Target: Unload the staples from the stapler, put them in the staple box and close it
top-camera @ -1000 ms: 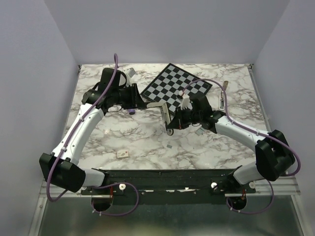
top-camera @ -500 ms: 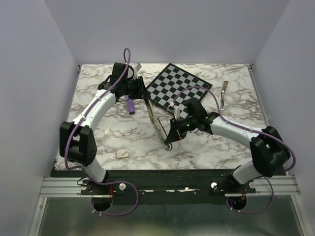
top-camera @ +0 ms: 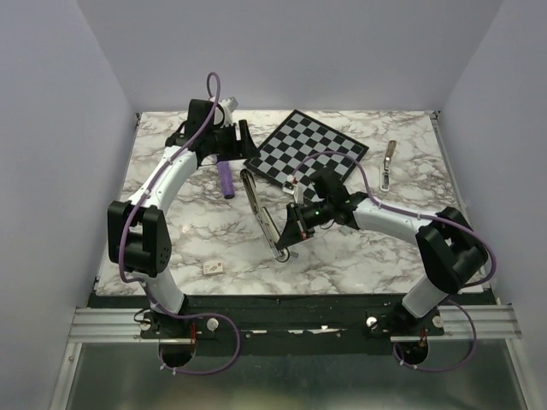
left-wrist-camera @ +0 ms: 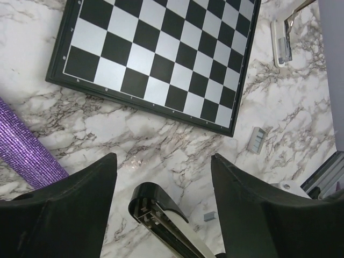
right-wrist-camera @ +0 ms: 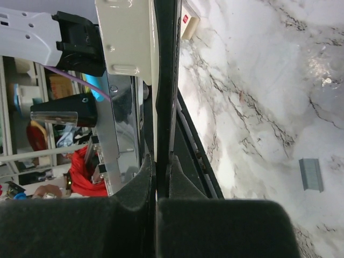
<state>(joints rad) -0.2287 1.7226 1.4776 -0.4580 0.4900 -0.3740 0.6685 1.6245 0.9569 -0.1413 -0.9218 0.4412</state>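
The stapler (top-camera: 261, 213), slim, black and silver, stretches across the middle of the table from near the chessboard corner toward the front. My right gripper (top-camera: 291, 235) is shut on its near end; in the right wrist view the pads (right-wrist-camera: 137, 183) pinch a thin black edge of the stapler (right-wrist-camera: 165, 64). My left gripper (top-camera: 242, 137) hangs open at the back left, above the stapler's rounded dark end (left-wrist-camera: 156, 204), which shows between the fingers without touching them. A loose strip of staples (left-wrist-camera: 258, 138) lies on the marble.
A purple cylinder (top-camera: 225, 179) lies just left of the stapler. The chessboard (top-camera: 308, 149) is at the back centre. A pale metal bar (top-camera: 387, 166) lies at the back right. Also on the marble are a small tan box (top-camera: 211, 268) at the front left and another staple strip (right-wrist-camera: 310, 174).
My left gripper has opened, let go of the stapler's far end and drawn back toward the rear. My right gripper has carried the stapler's near end to the left and closer.
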